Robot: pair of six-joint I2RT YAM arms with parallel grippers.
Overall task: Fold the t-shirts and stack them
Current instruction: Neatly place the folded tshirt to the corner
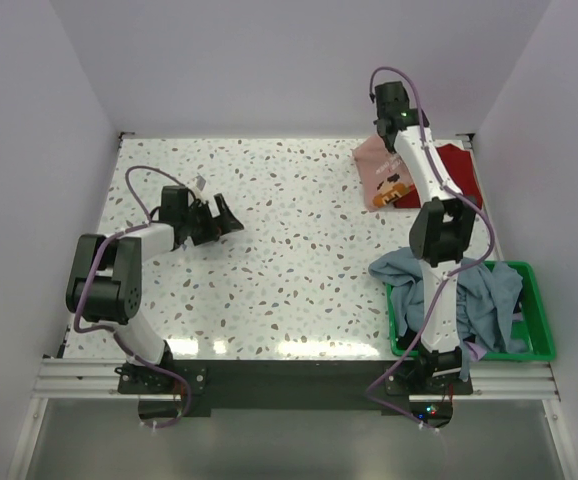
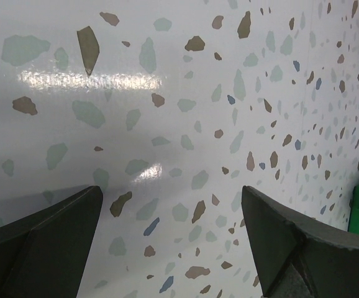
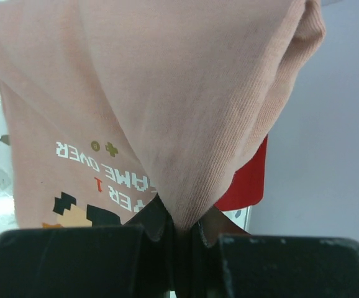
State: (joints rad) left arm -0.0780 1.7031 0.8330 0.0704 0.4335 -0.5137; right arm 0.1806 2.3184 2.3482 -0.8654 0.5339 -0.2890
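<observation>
speckled terrazzo table (image 1: 269,250), white walls. far right, right gripper (image 3: 178,228) had jaws pinched on a fold of the salmon-pink t-shirt (image 3: 167,93), touching the red t-shirt (image 1: 461,170). left gripper (image 2: 172,205) hovered mid-left, jaws spread, empty. blue-grey t-shirts (image 1: 484,290) spilled from green basket (image 1: 541,310), near right.
</observation>
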